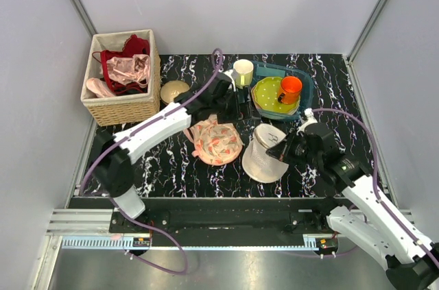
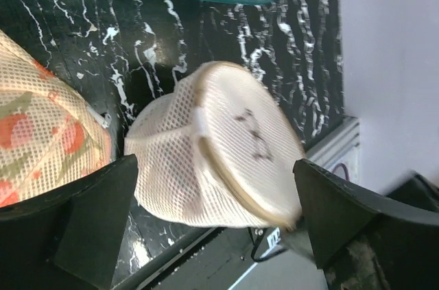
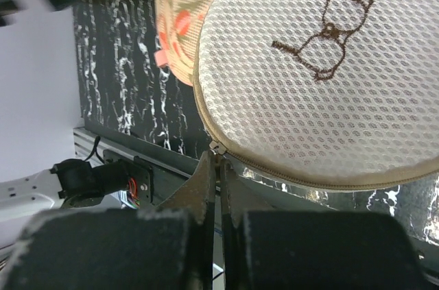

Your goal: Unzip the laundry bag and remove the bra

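Observation:
The laundry bag [image 1: 264,154], a round white mesh pouch with a brown bra outline, stands tilted on the black marbled table near the front. In the right wrist view its tan zip runs round the rim of the laundry bag [image 3: 322,77]. My right gripper [image 3: 221,163] is shut on the zip pull [image 3: 218,147] at the rim's lower left. My right gripper [image 1: 293,147] is at the bag's right side. My left gripper [image 1: 236,103] hovers behind the bag, open and touching nothing. Through its wide-spread fingers [image 2: 89,221] the laundry bag [image 2: 219,160] shows further off. The bra is hidden.
A peach floral mesh cloth [image 1: 216,140] lies just left of the bag. At the back left stands a wicker basket [image 1: 123,108] of pink and red garments. Behind are a tan bowl [image 1: 175,90], a cream cup [image 1: 243,70] and a teal tray [image 1: 305,84] with a green plate [image 1: 267,94] and an orange mug [image 1: 290,88].

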Controlling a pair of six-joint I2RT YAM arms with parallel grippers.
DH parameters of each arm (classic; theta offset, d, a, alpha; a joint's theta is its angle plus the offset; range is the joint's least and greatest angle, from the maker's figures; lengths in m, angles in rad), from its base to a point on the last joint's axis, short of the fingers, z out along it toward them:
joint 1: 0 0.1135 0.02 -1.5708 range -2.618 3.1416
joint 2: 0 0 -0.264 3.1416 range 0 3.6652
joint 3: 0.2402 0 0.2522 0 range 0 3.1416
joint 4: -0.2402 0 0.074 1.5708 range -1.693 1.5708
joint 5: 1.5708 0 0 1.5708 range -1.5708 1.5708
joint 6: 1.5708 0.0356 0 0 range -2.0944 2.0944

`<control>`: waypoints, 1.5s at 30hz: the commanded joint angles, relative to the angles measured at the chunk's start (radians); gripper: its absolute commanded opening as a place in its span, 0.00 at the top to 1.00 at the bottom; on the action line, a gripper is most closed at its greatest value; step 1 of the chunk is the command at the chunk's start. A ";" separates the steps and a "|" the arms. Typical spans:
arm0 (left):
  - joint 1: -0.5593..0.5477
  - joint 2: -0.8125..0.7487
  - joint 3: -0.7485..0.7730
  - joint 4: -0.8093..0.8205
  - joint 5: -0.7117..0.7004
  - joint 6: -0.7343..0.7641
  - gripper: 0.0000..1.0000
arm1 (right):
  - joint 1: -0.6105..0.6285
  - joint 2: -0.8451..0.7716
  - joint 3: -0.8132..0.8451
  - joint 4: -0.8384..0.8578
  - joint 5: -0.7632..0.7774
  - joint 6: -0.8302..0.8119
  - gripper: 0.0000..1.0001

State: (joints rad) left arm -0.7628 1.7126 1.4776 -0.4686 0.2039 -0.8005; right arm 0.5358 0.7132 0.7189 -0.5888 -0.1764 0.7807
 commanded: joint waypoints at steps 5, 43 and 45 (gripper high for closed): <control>-0.055 -0.320 -0.290 0.197 0.025 -0.233 0.02 | 0.003 0.025 -0.053 0.086 -0.017 0.058 1.00; 0.020 0.019 -0.022 0.164 0.022 -0.151 0.95 | 0.003 -0.184 -0.154 -0.102 0.000 0.152 1.00; 0.020 0.101 0.118 0.099 0.012 -0.111 0.91 | 0.003 -0.172 -0.124 -0.094 -0.005 0.140 1.00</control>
State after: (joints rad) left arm -0.7818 1.7073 1.3808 -0.2951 0.3336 -1.0477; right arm 0.5358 0.5243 0.5652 -0.6533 -0.1242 0.9085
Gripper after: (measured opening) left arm 0.071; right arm 0.015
